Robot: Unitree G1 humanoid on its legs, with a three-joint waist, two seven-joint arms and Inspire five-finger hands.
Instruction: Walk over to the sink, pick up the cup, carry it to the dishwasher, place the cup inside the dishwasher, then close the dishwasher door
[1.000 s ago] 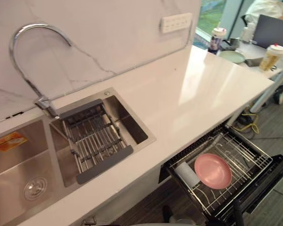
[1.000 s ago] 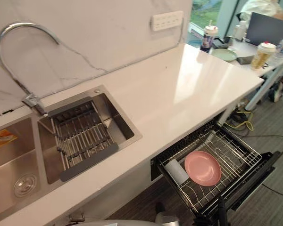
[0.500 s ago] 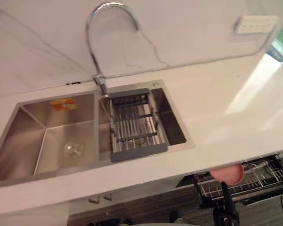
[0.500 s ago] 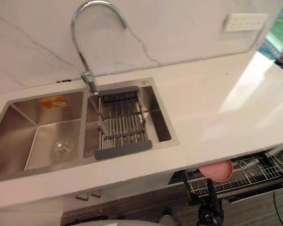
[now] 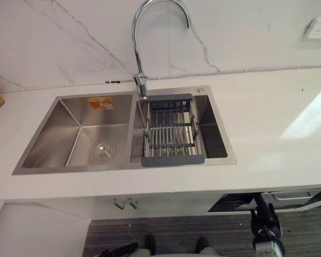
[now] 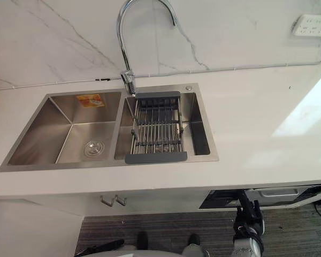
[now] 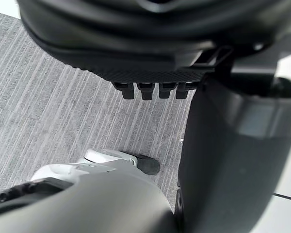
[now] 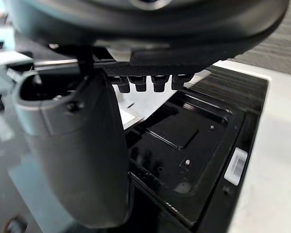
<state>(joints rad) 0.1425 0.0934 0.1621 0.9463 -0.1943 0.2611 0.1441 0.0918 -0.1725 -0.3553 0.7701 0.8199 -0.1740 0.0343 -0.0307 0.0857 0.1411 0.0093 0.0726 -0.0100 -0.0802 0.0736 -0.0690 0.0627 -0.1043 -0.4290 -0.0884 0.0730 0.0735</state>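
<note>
Over at the sink (image 5: 123, 167), the left basin (image 5: 80, 134) gapes wide open from above, with just the drain (image 5: 103, 151) flat on its floor. The right basin (image 5: 216, 134) is mostly roofed by the drying rack (image 5: 171, 131) lying across it, leaving an open strip along the rack's right side. The faucet (image 5: 150, 32) arches high over the divider between the basins. Right of the sink, the countertop (image 5: 278, 123) runs bare toward the wall socket (image 5: 318, 29). Below the counter edge the dishwasher door (image 8: 184, 141) is shut, and the right hand (image 8: 150, 29) hangs just in front of its dark outer panel.
</note>
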